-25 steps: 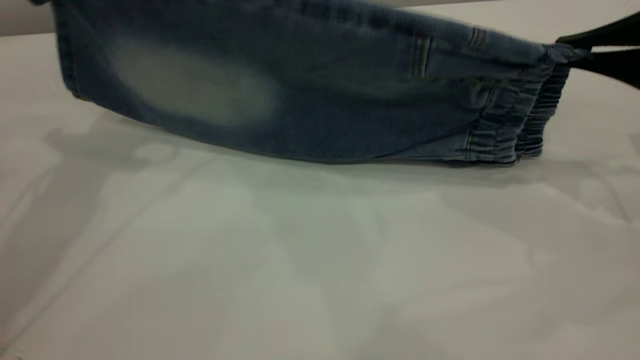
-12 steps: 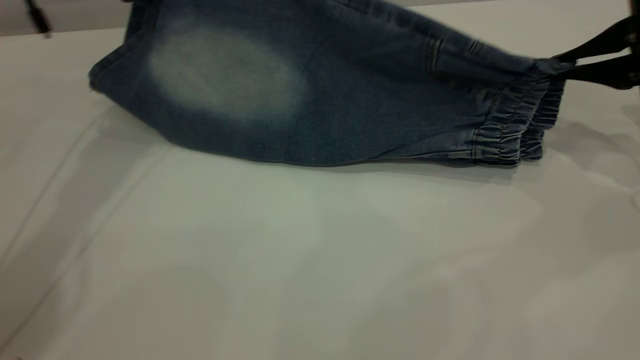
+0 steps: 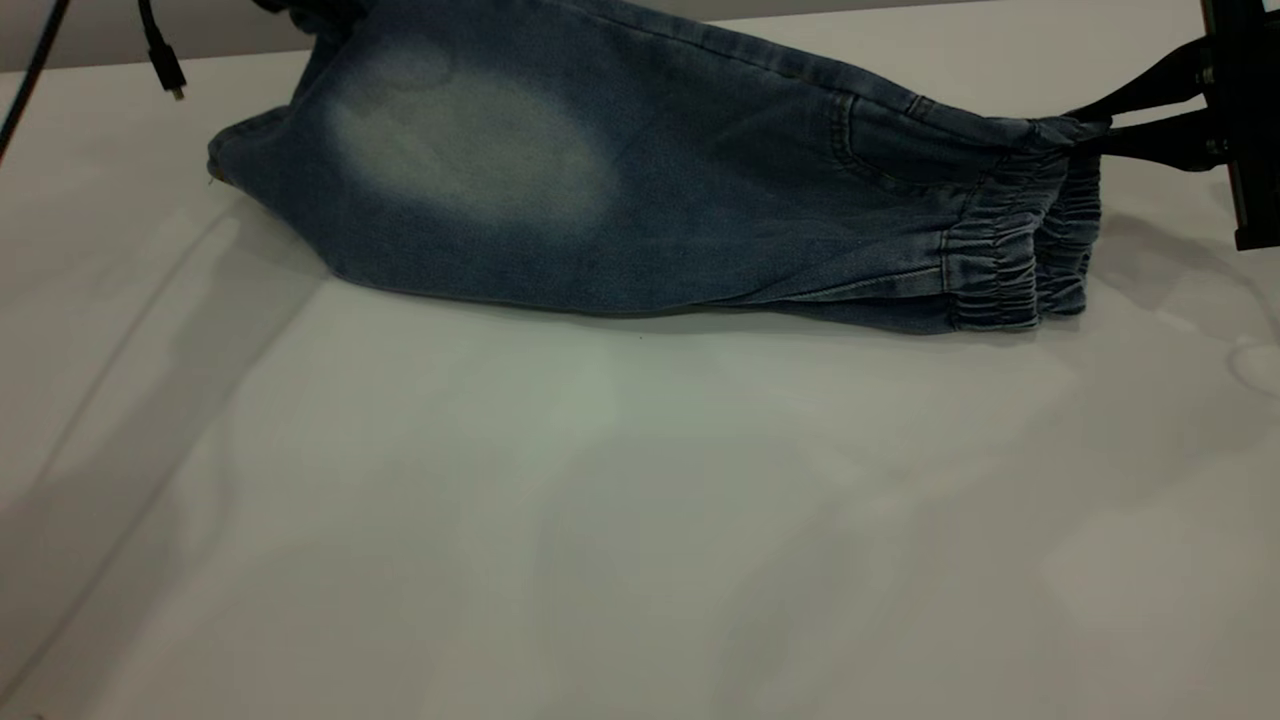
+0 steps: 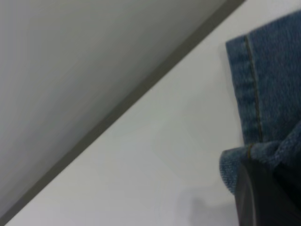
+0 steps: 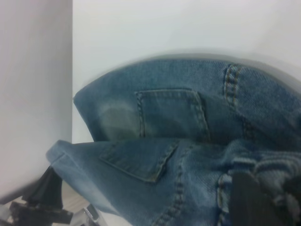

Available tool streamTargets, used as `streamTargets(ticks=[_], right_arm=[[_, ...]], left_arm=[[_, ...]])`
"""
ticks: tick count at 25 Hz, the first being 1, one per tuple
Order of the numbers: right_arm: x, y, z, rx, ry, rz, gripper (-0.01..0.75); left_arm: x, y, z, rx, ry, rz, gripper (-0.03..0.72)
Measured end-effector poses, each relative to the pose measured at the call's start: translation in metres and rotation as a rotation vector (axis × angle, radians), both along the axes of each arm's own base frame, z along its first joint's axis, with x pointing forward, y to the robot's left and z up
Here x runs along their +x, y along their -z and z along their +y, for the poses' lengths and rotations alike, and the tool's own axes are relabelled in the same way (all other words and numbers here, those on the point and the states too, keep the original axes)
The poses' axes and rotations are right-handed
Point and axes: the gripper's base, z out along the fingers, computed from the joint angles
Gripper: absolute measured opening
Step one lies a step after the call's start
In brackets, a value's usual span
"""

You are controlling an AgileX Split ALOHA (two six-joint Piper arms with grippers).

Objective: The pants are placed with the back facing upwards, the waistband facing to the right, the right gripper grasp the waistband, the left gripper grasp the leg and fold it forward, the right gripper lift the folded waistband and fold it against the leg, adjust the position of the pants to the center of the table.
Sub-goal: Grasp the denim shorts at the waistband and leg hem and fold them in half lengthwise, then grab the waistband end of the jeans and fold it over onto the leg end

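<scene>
The pants [image 3: 640,190] are lying folded lengthwise across the far part of the table [image 3: 600,520], with the near folded edge resting on the surface and the far edge being held up off it at both ends. The waistband [image 3: 1020,250] is sitting at the right end, its gathered layers stacked and facing the right side, with the lower part touching the table. The right gripper [image 3: 1090,135] is reaching in from the right edge of the exterior view, its two black fingers pinched together on the top corner of the waistband and pulling the cloth taut. The left gripper [image 4: 263,193] is showing only as a black curved part in the left wrist view, with denim bunched over it near a stitched hem [image 4: 249,89]; its jaws are closed. In the exterior view the left end of the pants is rising toward the top edge, where a thin black cable [image 3: 160,50] is hanging down. A pale faded patch [image 3: 470,150] is facing up on the visible leg, and two back pockets [image 5: 169,113] are showing in the right wrist view. The near half of the table is lying open in front of the pants, as is a strip to the left of the hem and a narrower strip to the right of the waistband.
</scene>
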Motion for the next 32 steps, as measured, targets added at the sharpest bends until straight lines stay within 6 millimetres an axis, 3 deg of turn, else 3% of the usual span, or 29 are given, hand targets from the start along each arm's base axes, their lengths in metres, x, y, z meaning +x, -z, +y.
streamTargets(ticks=[6, 20, 24, 32], right_arm=[[0.000, 0.000, 0.000, -0.005, -0.011, -0.013, 0.057], [0.001, -0.004, 0.002, 0.011, -0.044, -0.053, 0.165], [0.009, -0.012, 0.002, 0.028, -0.060, -0.102, 0.231], [0.023, -0.028, 0.002, 0.055, -0.098, -0.205, 0.363]], left_arm=[[0.004, 0.012, -0.002, 0.004, 0.031, -0.014, 0.036], [0.013, 0.002, -0.004, -0.004, 0.031, -0.057, 0.065], [0.013, 0.002, -0.004, -0.002, 0.028, -0.053, 0.140], [0.016, -0.011, -0.002, -0.038, -0.032, -0.065, 0.375]])
